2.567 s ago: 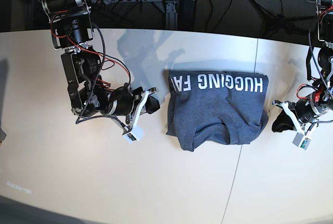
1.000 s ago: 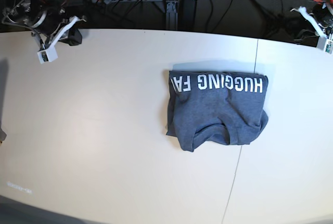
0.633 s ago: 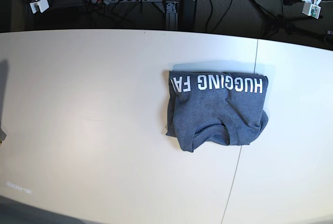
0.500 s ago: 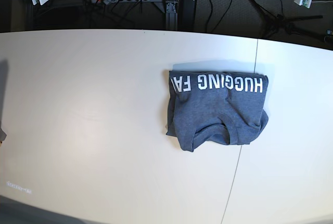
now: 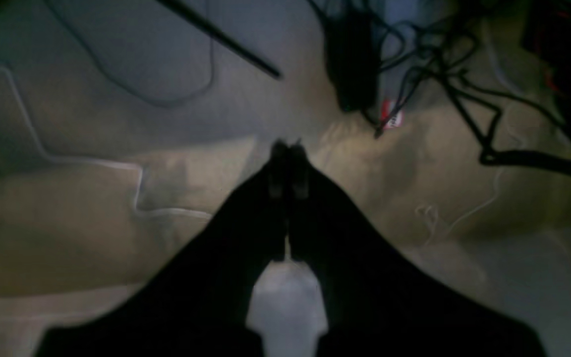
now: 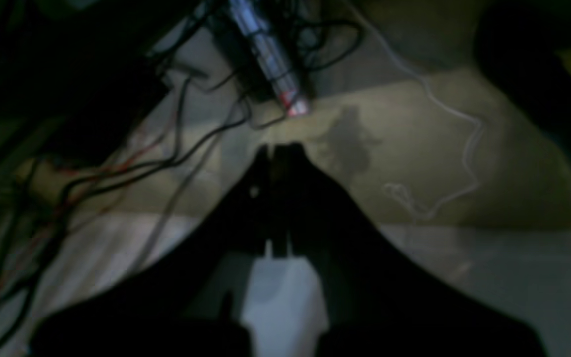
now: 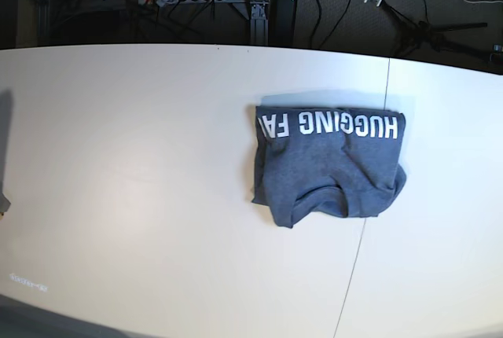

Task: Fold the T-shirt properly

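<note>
Clearly legible across the far edge of the T-shirt (image 7: 326,165) is white block lettering, "HUGGING FA", upside down from the base view. Folded into a rough rectangle, the shirt lies flat on the pale table (image 7: 126,196), right of centre, its longer side running left to right and its near edge rounded and uneven. Bare tabletop surrounds it on all sides. Both arms sit past the table's far edge: left gripper (image 5: 287,148) and right gripper (image 6: 275,148) each have fingers pressed together, pinching nothing
</note>
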Robot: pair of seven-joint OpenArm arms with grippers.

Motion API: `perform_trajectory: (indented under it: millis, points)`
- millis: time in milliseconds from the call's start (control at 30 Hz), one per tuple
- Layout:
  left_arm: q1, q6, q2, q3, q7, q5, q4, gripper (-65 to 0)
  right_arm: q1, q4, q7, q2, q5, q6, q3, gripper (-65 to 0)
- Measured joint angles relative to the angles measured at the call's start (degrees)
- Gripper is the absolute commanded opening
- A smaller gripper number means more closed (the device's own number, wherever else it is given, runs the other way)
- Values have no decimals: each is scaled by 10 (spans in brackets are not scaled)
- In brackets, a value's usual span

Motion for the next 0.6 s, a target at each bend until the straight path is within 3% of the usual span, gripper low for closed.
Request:
perform_trajectory:
  millis: [133,267,367,600]
  points:
    - [-85,50,35,30,-9,25,-128,-650,63,-37,5,-13,-38,-12,-73,-650]
    - [-123,51,22,55,-7,26,-134,-650,94,-37,3,-36,-53,-21,-114,-650]
    - [-135,52,17,81,16,28,-121,-650,105,-37,1,-54,-53,-22,-117,-650]
    - [-131,52,25,128,5,-19,-107,-650,110,-37,-7,-69,-57,-22,-117,-650]
